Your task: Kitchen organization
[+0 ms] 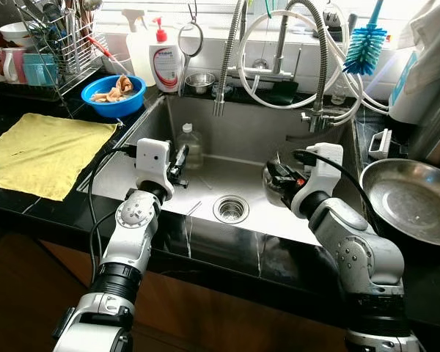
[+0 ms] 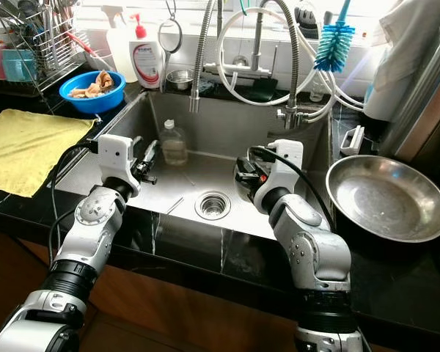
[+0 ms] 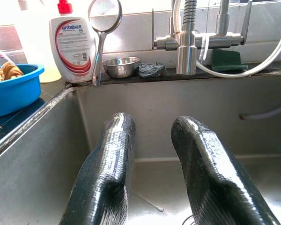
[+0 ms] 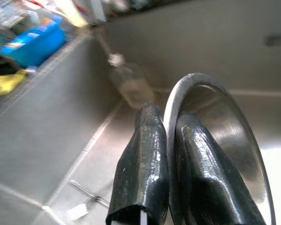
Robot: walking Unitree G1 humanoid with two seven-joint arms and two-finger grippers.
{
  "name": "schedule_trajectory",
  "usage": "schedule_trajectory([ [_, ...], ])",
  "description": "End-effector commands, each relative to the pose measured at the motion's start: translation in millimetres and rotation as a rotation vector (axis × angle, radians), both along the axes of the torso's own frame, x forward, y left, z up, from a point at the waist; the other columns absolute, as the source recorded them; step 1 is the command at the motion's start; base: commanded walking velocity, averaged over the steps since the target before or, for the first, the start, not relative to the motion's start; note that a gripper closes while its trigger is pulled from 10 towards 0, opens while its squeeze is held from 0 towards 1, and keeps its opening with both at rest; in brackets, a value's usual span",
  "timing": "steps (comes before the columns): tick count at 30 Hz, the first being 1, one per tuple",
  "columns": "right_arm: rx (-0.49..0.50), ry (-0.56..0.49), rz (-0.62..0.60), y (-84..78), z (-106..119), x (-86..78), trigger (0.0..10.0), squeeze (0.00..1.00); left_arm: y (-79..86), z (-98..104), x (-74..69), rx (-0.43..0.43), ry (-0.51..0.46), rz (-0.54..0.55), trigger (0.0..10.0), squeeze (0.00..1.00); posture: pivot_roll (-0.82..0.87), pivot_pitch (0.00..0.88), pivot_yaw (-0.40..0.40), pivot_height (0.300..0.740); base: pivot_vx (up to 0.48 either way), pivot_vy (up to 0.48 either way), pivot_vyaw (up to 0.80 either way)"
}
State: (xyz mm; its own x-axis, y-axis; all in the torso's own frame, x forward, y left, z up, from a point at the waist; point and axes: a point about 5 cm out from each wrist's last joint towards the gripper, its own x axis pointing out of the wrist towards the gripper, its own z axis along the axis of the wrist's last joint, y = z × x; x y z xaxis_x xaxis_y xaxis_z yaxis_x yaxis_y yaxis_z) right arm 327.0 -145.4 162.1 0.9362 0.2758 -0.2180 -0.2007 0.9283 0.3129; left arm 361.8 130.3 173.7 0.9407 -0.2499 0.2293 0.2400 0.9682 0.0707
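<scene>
My right gripper [image 4: 171, 154] is shut on the rim of a small steel bowl [image 4: 225, 122], one finger inside and one outside. It holds the bowl [image 1: 270, 192] tilted on edge over the right part of the sink floor [image 1: 205, 180]. On the left side of the sink, my left gripper [image 1: 180, 163] stands open, its fingers [image 3: 107, 173] holding nothing. Just beyond it a clear plastic bottle [image 1: 191, 145] stands against the sink's back wall. The drain [image 1: 230, 208] lies between the two arms.
A large steel pan [image 1: 411, 198] sits on the right counter. On the left counter are a yellow cloth [image 1: 48, 150], a blue bowl [image 1: 114, 94] and a dish rack [image 1: 55, 44]. Faucet hoses [image 1: 279, 59], a soap bottle [image 1: 165, 59] and a small steel bowl [image 3: 121, 66] line the back ledge.
</scene>
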Motion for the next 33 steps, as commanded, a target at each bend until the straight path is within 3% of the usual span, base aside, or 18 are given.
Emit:
schedule_trajectory([
  [1, -0.013, -0.013, -0.035, -5.1, 4.1, 3.7, 10.0, 0.0, 0.7, 0.7, 0.8, 0.007, -0.002, 0.005, 10.0, 0.0, -0.05, 0.0, 0.034, 0.74, 0.0, 0.0, 0.0],
  [33, -0.014, -0.029, -0.067, -8.5, 5.0, 5.6, 10.0, 0.0, -1.0, 1.7, 0.9, 0.002, -0.008, -0.002, 10.0, 0.0, -0.05, 0.0, 0.034, 0.74, 0.0, 0.0, 0.0],
])
